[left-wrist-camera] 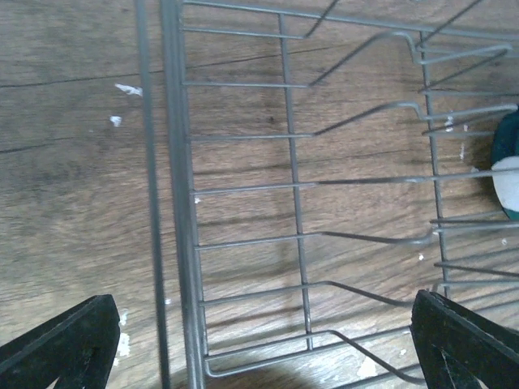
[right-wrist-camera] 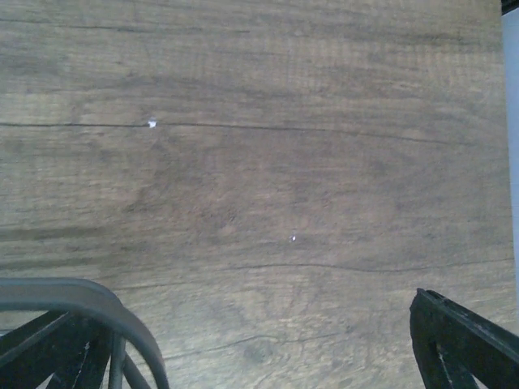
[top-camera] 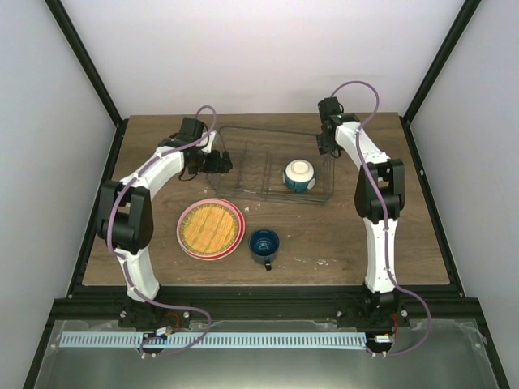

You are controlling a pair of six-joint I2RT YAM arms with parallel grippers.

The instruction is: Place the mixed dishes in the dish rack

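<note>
Across the upper middle of the top view, the dish rack [top-camera: 259,166] sits on the tabletop [top-camera: 389,235], with the cream bowl [top-camera: 299,174] upside down in its right-hand part. Lower left of it, the woven-pattern plate [top-camera: 210,226] lies stacked on the pink plate [top-camera: 190,250]. The dark blue mug [top-camera: 264,243] stands just beside them on the right, apart from the rack. The left arm's jaws are at the rack's left end, spread wide and holding nothing. In the wrist view, the rack's end wall shows between the fingertips [left-wrist-camera: 65,340], and the bowl peeks in at the right edge. The right arm's jaws hang by the rack's upper right corner, also wide open and empty, over bare wood.
</note>
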